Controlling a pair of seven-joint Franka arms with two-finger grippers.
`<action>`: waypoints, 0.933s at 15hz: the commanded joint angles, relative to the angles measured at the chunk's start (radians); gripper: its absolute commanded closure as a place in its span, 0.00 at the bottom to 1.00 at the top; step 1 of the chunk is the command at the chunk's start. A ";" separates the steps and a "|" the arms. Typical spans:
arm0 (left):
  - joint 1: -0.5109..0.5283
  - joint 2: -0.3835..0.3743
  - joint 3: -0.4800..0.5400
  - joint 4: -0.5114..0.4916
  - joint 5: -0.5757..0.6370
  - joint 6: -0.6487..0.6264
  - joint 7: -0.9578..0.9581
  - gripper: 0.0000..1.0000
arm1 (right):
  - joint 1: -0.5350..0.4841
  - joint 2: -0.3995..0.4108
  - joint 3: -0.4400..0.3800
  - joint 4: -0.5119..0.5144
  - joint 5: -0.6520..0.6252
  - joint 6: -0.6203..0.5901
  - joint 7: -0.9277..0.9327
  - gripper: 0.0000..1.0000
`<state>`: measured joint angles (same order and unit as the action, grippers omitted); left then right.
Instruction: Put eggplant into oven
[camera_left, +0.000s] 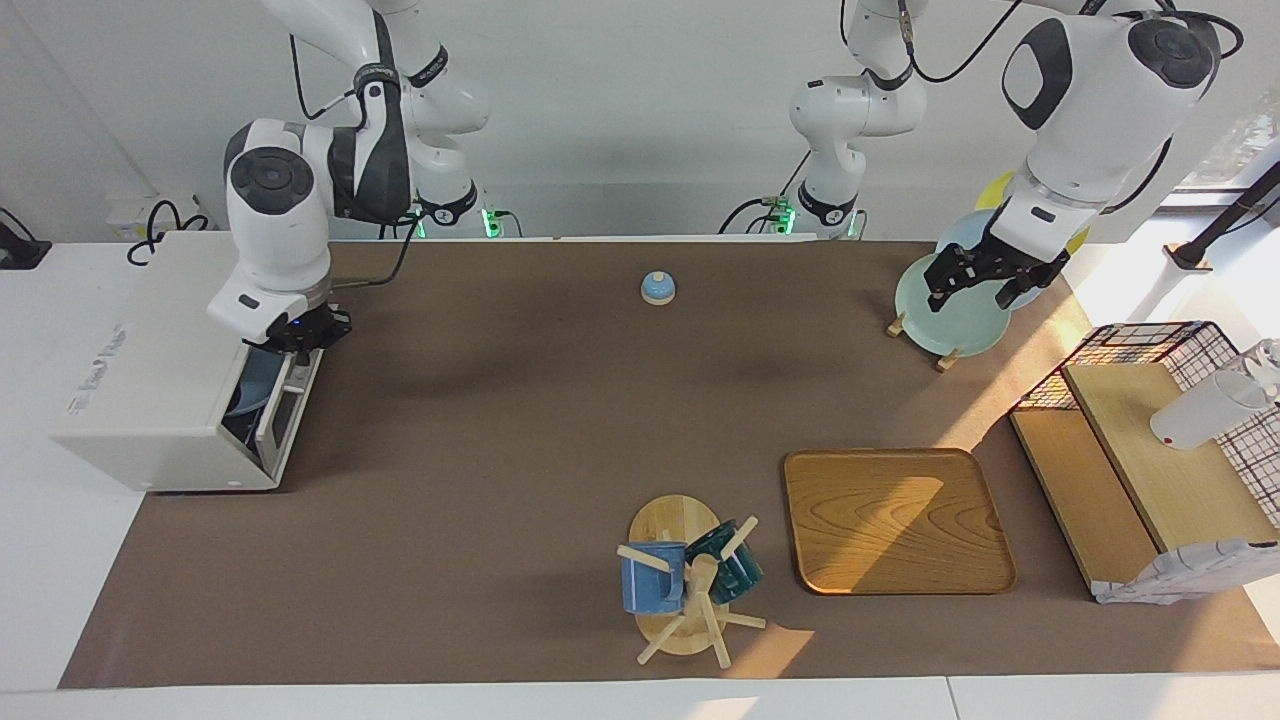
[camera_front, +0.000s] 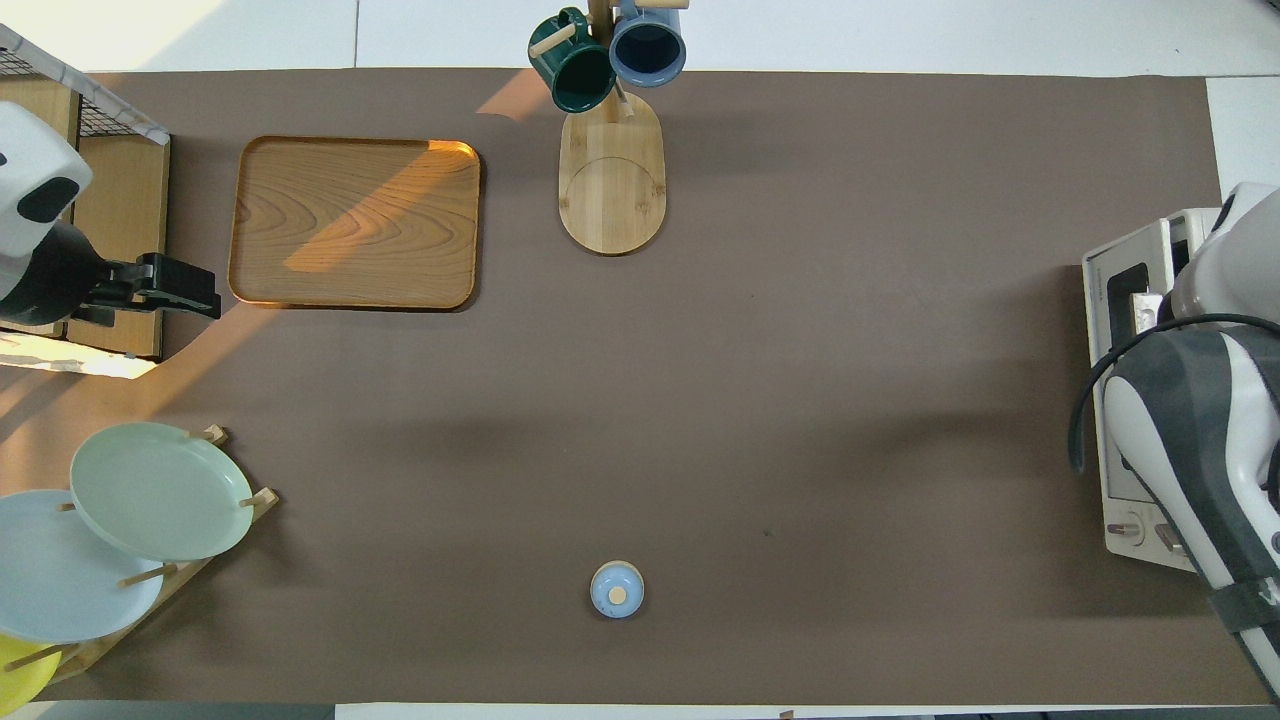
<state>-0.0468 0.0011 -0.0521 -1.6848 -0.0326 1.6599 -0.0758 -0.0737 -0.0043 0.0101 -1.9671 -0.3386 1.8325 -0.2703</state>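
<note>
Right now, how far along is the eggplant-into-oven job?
No eggplant shows in either view, so placement can't be confirmed. The right gripper is at the upper edge of the oven door, which stands almost shut; closing it looks to be the step in hand. The left gripper waits by the wooden shelf.

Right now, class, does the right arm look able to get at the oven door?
Probably yes: the right gripper is at the top edge of the oven door, with nothing between them. The left gripper waits by the wooden shelf.

Lab: two robot arms (camera_left: 300, 200) at a papered table (camera_left: 500, 420).
</note>
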 joint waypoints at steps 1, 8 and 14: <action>0.005 -0.026 -0.002 -0.026 0.014 0.011 0.008 0.00 | -0.008 -0.051 0.007 0.008 0.050 -0.067 -0.021 1.00; 0.005 -0.026 -0.002 -0.026 0.014 0.011 0.008 0.00 | 0.002 0.012 0.010 0.269 0.270 -0.266 -0.007 0.01; 0.005 -0.026 -0.002 -0.026 0.014 0.008 0.008 0.00 | 0.015 0.015 0.008 0.269 0.274 -0.282 0.039 0.00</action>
<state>-0.0468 0.0011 -0.0521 -1.6848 -0.0326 1.6599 -0.0758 -0.0661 -0.0047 0.0229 -1.7260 -0.0886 1.5757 -0.2577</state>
